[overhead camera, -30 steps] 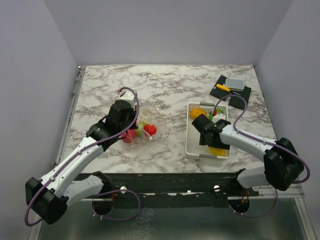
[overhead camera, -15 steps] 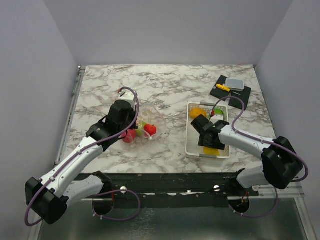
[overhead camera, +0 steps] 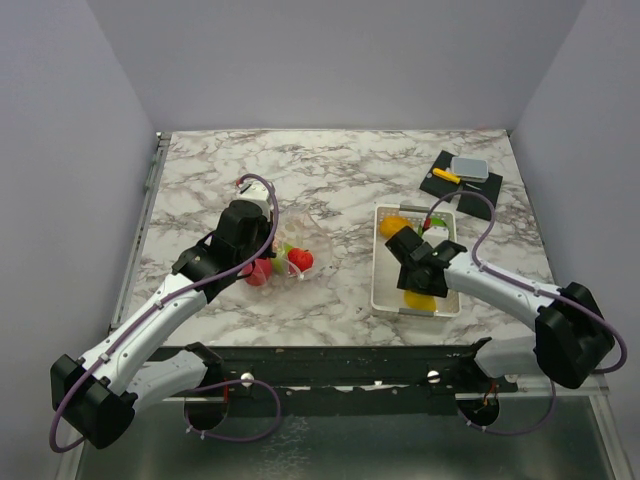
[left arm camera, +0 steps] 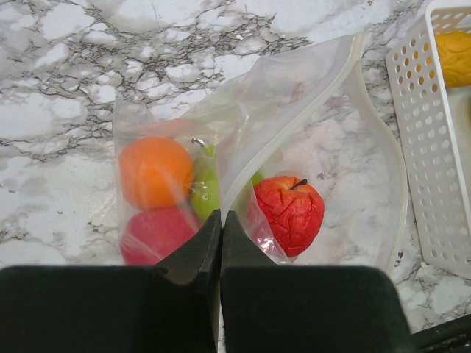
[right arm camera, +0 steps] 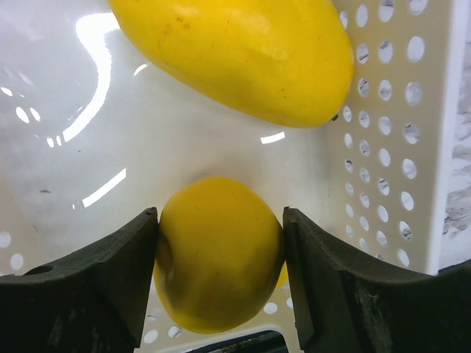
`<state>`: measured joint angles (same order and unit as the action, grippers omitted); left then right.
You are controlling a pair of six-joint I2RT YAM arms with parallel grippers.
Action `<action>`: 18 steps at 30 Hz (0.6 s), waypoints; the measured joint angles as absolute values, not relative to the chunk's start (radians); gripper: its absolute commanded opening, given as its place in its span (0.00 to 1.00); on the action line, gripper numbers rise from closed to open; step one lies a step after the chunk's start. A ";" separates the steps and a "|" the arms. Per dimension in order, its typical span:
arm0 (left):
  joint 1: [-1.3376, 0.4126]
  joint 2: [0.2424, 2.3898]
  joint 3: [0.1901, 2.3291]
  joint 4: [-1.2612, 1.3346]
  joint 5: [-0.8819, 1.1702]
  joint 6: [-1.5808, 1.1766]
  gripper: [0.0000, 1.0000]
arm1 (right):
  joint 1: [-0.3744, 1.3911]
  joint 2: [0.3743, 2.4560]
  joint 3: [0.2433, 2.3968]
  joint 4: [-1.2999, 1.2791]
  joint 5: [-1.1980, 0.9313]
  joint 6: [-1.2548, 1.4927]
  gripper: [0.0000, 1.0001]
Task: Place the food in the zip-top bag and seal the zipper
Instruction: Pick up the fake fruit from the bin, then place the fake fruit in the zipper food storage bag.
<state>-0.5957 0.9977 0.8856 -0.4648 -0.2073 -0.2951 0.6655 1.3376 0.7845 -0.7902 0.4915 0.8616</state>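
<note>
Left gripper [left arm camera: 221, 228]: fingers closed tight on the upper film of the bag [left arm camera: 324, 110], lifting that layer so the mouth gapes toward the basket [right arm camera: 383, 110]. The bag lies flat on the table [left arm camera: 73, 73], just left of the basket.

In the bag: orange [left arm camera: 154, 170], red fruit [left arm camera: 158, 235] and a green piece [left arm camera: 206, 193] at the back, all under the film. The apple [left arm camera: 287, 213] sits just inside the mouth.

Right gripper [right arm camera: 221, 220]: down inside the basket, fingers clamped on both sides of a round yellow fruit [right arm camera: 219, 257]. Contact falls across its widest part. A bigger yellow fruit [right arm camera: 243, 51] lies beside it, near but apart. Cannot tell whether the gripped fruit is off the basket floor.

Handling, by judgement:
- The fruit looks hard, glossy and hollow-light. The curved skin is likely slippery against flat pads, so hold it across the middle, as now; an off-centre pinch could squirt it out.
- The bag is thin, limp and crinkly. It will fold or drag if pushed, so the lifted lip needs holding while the fruit goes in.
- The zipper [left arm camera: 403, 191] is the pale rim of the mouth and stiffer than the film. It is the best place to take hold for sealing, by pinching both strips together at one end.
- The apple near the mouth may crowd the entry.
</note>
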 measured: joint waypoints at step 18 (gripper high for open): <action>-0.596 0.998 0.886 -0.465 -0.208 -0.295 0.00 | 0.665 1.282 1.097 -0.816 0.497 0.758 0.32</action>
